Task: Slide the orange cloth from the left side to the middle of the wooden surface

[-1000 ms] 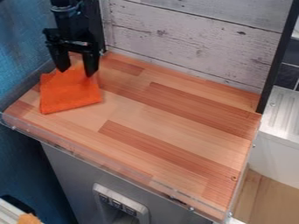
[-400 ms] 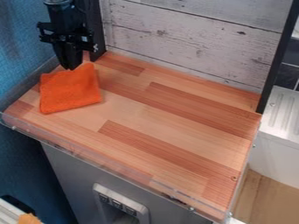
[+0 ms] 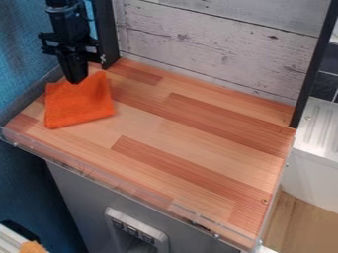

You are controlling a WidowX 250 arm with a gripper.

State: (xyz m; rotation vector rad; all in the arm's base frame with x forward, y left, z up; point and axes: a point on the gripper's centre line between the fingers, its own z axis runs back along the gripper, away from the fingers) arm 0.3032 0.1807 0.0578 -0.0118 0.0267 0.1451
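Note:
The black gripper (image 3: 77,82) hangs at the upper left, over the back edge of an orange cloth (image 3: 79,104). Its two fingers are together, with their tips right at the cloth's edge; whether any fabric is pinched between them cannot be made out. The cloth lies on the left part of the wooden countertop (image 3: 191,133), roughly square, with a raised-looking corner just right of the fingertips.
A whitewashed plank wall (image 3: 211,49) runs along the back, between dark upright posts. The blue wall (image 3: 23,49) stands close on the left. A clear rim (image 3: 92,174) borders the front edge. At the right is a white ridged unit (image 3: 320,128).
The gripper's fingers have closed from wide apart. It then moved slightly left and down in the view, while the cloth stayed in nearly the same place.

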